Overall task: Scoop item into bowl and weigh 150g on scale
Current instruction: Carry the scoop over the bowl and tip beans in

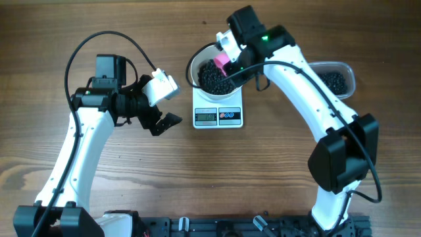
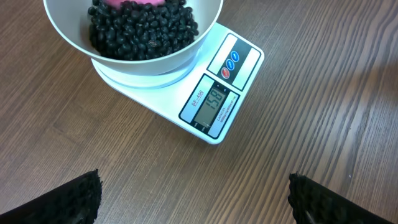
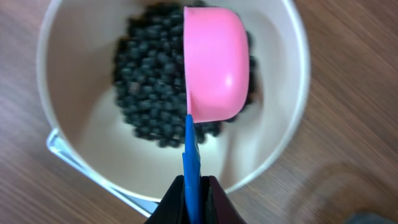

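Note:
The white bowl [image 1: 193, 66] stands on the white scale [image 1: 218, 116] and holds a heap of the black bean-like item [image 1: 210, 79]. My right gripper [image 1: 231, 51] is over the bowl, shut on the blue handle [image 3: 191, 146] of a pink scoop [image 3: 214, 62]. The scoop's cup is turned over above the item [image 3: 143, 81], its outside facing the wrist camera. My left gripper [image 1: 171, 103] hangs open just left of the scale, with only bare table between its fingers [image 2: 74, 199]. The scale's display [image 2: 210, 103] appears to read 158.
A clear plastic tub [image 1: 347, 69] with more black pieces stands at the back right, behind the right arm. The scale's three round buttons [image 2: 229, 64] face the front. Bare wooden table [image 1: 217, 171] lies in front of the scale.

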### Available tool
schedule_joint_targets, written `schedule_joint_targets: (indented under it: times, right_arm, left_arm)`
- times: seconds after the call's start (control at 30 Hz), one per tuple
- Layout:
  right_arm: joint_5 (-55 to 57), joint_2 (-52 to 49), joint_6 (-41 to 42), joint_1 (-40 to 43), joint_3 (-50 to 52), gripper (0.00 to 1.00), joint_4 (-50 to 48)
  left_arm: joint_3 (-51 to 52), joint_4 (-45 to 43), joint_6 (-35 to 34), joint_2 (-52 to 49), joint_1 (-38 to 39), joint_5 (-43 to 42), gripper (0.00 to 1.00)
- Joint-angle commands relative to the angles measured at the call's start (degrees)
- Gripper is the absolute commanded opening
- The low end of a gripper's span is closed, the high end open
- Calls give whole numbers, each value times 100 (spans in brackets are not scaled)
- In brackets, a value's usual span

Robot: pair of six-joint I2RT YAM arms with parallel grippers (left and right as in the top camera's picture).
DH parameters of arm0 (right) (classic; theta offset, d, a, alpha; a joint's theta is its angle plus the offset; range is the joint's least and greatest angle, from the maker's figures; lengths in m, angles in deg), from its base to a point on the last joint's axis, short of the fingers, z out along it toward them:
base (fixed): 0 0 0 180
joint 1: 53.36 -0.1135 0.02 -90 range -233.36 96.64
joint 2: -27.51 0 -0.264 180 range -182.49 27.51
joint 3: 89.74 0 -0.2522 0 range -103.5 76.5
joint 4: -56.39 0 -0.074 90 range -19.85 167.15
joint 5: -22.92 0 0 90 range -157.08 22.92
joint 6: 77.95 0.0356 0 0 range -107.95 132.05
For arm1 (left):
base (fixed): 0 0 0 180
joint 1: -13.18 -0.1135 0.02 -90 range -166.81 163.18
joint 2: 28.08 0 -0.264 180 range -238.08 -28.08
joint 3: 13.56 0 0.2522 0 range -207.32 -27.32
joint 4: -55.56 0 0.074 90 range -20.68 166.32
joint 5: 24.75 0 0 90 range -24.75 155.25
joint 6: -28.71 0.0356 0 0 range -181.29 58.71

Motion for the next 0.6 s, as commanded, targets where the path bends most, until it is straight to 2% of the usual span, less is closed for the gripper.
schedule_joint_targets:
  times: [0.0, 0.1, 0.33, 0.57]
  right_arm:
    - [-413, -74, -155, -210, 66, 4, 22]
    - [-501, -74, -92, -214, 66, 4, 57]
    - [-1803, -74, 61, 37, 63, 4, 271]
    - [-4011, -57, 61, 1051, 17, 4, 328]
  left_arm:
    - [24, 2, 94, 90, -28, -129, 100]
    - [24, 2, 94, 90, -28, -127, 100]
    - [24, 2, 94, 90, -28, -129, 100]
    - [24, 2, 94, 90, -28, -127, 100]
